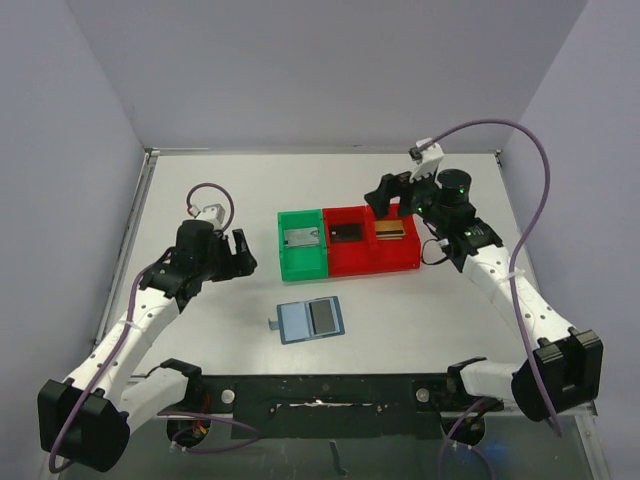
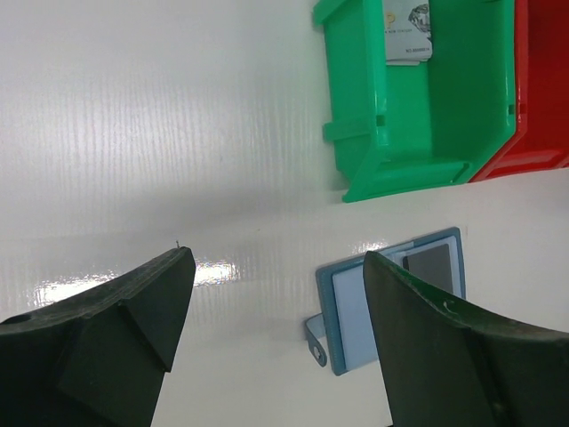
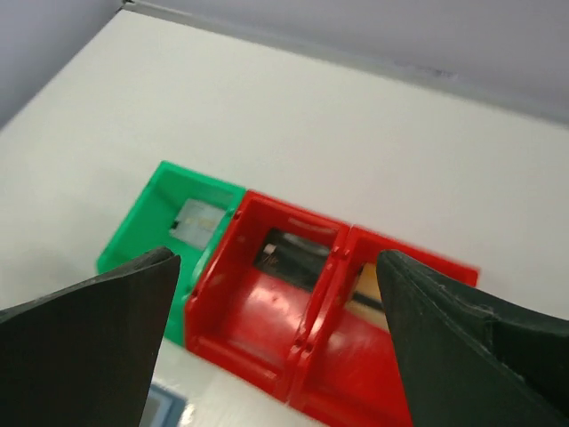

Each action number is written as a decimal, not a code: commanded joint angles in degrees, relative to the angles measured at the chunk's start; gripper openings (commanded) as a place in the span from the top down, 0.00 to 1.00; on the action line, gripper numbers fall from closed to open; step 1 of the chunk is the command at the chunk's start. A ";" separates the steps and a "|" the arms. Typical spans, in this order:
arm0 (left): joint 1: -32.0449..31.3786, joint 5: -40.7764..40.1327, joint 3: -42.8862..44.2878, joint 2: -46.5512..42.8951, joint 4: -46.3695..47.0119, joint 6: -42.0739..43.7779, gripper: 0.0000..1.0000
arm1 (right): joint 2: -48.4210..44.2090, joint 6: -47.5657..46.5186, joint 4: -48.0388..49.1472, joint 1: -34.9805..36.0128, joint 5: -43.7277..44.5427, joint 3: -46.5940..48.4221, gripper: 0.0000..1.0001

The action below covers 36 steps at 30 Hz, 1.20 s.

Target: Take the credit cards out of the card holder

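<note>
1. Card holder [image 1: 312,320] lies open and flat on the white counter [image 1: 220,190], at 6 o'clock from the green bin [image 1: 303,268], apart from it and touched by neither gripper.
2. Both blue panels of the card holder face up. The panel on its 3 o'clock side shows a dark rectangle, and I cannot tell whether that is a card in the pocket. A small tab [image 1: 276,323] sticks out at its 9 o'clock edge.
3. Three bins stand side by side, touching: the green bin at 9 o'clock, then the middle red bin [image 1: 348,262], then the end red bin [image 1: 398,260] at 3 o'clock.
4. A silver card [image 1: 300,237] lies in the green bin, a dark card [image 1: 346,232] in the middle red bin and a gold card [image 1: 390,230] in the end red bin.
5. The left gripper [image 1: 238,255] sits at 9 o'clock from the green bin, near it. Its jaws are spread wide with nothing held between them.
6. The right gripper [image 1: 398,200] is over the 12 o'clock edge of the end red bin, jaws wide apart and holding nothing.
</note>
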 commanded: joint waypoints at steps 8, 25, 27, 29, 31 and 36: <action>-2.51 13.27 -6.24 -2.90 13.19 -12.72 0.24 | -9.74 37.91 -5.20 4.69 -5.67 -19.68 0.02; -25.95 0.76 -11.65 3.85 26.18 -31.87 0.39 | -2.26 57.57 1.60 27.14 15.56 -27.16 0.46; -26.07 0.98 -11.18 5.38 26.74 -32.86 0.44 | -0.45 57.30 2.53 27.10 13.61 -26.60 0.53; -26.12 1.29 -10.78 6.93 26.49 -33.10 0.47 | 1.26 57.27 3.38 27.14 12.20 -26.12 0.60; -26.21 1.76 -10.86 8.26 26.38 -33.15 0.48 | 2.91 57.28 4.04 27.10 10.44 -25.76 0.66; -26.39 3.79 -11.98 9.70 27.54 -33.23 0.49 | 5.97 57.10 4.77 27.10 8.21 -24.75 0.68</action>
